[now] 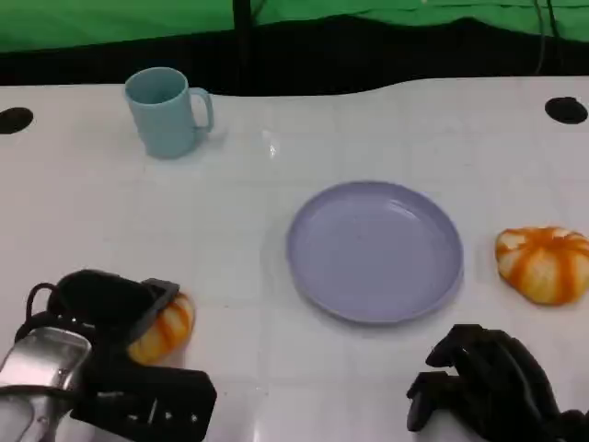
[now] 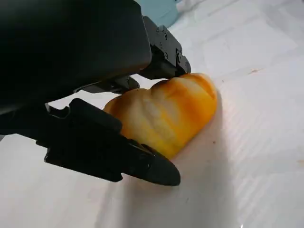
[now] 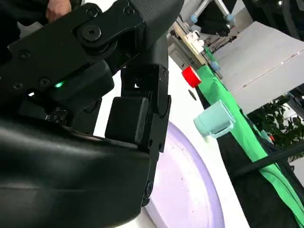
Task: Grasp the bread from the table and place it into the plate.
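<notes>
A white table (image 1: 276,230) stands before a green backdrop (image 1: 110,18) above a black band.

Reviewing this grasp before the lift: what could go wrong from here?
1. The left hand has fingers on two sides of the bread, but much of the loaf sticks out; it may slip on lifting.
2. The bread may squash if squeezed harder.
3. The right hand sits close to the plate and might crowd the placement.

The left hand (image 1: 110,318) covers the left part of the near-left bread (image 1: 167,327). The second bread (image 1: 545,264) is cut off by the right edge. The right hand (image 1: 488,378) is cut off at the near edge; its finger state cannot be determined.
</notes>
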Available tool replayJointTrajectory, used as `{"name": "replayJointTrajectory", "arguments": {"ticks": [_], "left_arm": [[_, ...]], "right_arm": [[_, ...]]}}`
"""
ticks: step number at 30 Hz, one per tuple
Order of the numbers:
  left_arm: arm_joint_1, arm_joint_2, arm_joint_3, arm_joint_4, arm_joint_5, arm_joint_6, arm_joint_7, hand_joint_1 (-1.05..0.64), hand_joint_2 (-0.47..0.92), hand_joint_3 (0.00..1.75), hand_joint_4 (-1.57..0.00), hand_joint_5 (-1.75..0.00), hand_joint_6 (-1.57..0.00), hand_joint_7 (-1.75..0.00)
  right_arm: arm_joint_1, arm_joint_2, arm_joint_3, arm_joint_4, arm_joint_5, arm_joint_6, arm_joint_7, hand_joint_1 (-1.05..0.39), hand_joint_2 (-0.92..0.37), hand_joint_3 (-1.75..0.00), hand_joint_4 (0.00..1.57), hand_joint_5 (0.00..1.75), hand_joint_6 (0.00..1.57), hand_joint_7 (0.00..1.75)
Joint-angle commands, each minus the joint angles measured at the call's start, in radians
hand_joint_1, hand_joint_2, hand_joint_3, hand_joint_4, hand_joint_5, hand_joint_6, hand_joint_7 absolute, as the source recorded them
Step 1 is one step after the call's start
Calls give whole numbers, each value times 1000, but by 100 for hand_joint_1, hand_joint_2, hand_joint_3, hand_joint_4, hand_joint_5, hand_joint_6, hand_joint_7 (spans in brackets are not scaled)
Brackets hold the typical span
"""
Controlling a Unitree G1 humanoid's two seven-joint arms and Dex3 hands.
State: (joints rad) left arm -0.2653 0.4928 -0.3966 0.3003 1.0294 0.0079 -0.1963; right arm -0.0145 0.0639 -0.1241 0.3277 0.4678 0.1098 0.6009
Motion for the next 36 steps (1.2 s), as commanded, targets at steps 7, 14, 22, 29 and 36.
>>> {"name": "replayJointTrajectory", "arguments": {"ticks": [7, 14, 22, 29, 36], "left_arm": [[-60, -1, -58, 230, -80, -87, 122, -35, 92, 41, -63, -147, -106, -17], [-68, -8, -35, 292, -177, -187, 280, -29, 88, 66, -66, -174, -56, -161], [-53, -41, 18, 328, -288, -290, 474, -27, 65, 111, -73, -175, -52, -175], [-29, -67, 60, 245, -352, -291, 477, -25, 55, 127, -75, -175, -55, -170], [-42, -89, 81, 180, -394, -304, 452, -25, 52, 126, -74, -175, -55, -172]], "right_arm": [[5, -3, -6, -5, 7, 2, -7, -103, -73, 0, 157, 75, 157, 35], [-1, -5, -8, 0, 7, 5, -8, -104, -73, 0, 156, 75, 157, 36], [-10, -5, -11, 12, 5, -1, -9, -105, -73, 0, 157, 75, 157, 38], [-19, -8, -13, 30, 7, -9, 1, -105, -73, 0, 157, 77, 157, 38], [-26, -10, -14, 38, 4, -9, 0, -105, -73, 0, 157, 76, 157, 39]]}}
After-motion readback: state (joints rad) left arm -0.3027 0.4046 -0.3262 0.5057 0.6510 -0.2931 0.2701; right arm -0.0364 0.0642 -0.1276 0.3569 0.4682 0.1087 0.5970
